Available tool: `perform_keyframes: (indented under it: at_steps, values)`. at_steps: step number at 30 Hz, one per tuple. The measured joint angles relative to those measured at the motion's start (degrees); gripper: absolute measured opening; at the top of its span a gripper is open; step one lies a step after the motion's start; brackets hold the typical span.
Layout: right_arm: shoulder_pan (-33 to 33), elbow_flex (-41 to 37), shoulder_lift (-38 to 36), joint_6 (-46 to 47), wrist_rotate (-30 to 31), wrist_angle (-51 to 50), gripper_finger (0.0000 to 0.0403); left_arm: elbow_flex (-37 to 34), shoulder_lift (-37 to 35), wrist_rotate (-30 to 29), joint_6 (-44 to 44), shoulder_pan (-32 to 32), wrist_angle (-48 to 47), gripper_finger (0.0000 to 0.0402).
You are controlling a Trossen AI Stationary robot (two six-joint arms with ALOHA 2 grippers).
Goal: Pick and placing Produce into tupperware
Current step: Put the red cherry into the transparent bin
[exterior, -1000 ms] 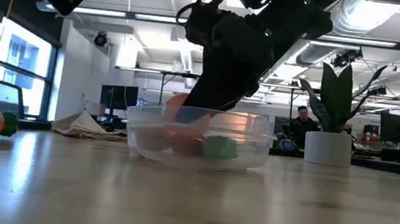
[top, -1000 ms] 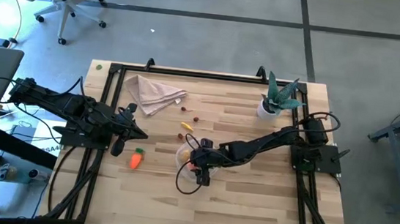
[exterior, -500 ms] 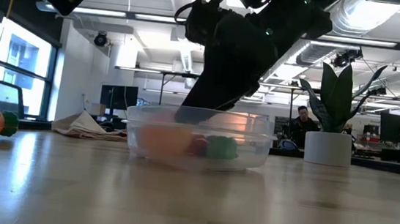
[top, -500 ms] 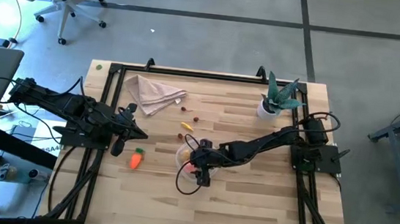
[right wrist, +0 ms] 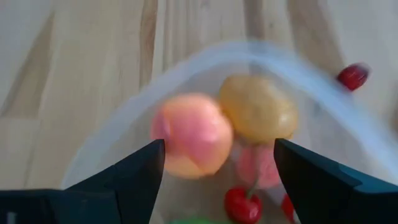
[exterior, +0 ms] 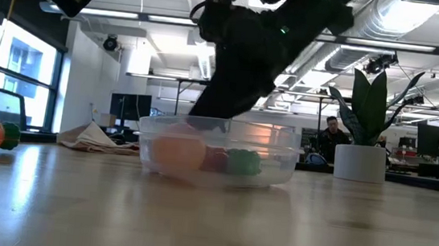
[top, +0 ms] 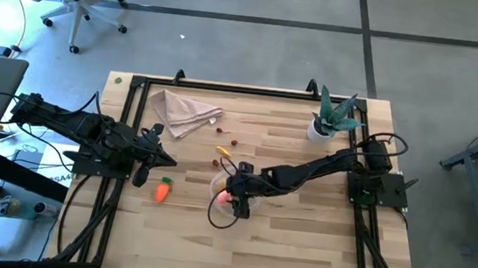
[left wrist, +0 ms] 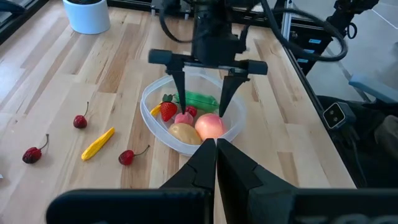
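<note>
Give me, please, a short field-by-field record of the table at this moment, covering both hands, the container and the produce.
right hand: open, above the tupperware, holding nothing
left hand: shut, empty, waiting at the table's left side
tupperware: holds a peach, potato, strawberry and green pepper
outside the tupperware: carrot, yellow piece, three cherries
other things: napkin, potted plant

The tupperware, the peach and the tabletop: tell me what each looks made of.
Tupperware: clear, thin plastic; the produce shows through its wall.
Peach: probably moulded plastic or foam; smooth, even pink-orange skin.
Tabletop: pale wood, butcher-block style; grained strips joined side by side.
</note>
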Motion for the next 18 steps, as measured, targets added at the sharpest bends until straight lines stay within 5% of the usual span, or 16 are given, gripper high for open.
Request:
perform_keyframes:
  at_steps: [18]
  values:
    - [-7.1, 14.2, -0.1, 5.1, 0.2, -15.7, 0.0293, 0.0, 0.0, 0.0, 0.0, 0.0, 0.0, 0.0005]
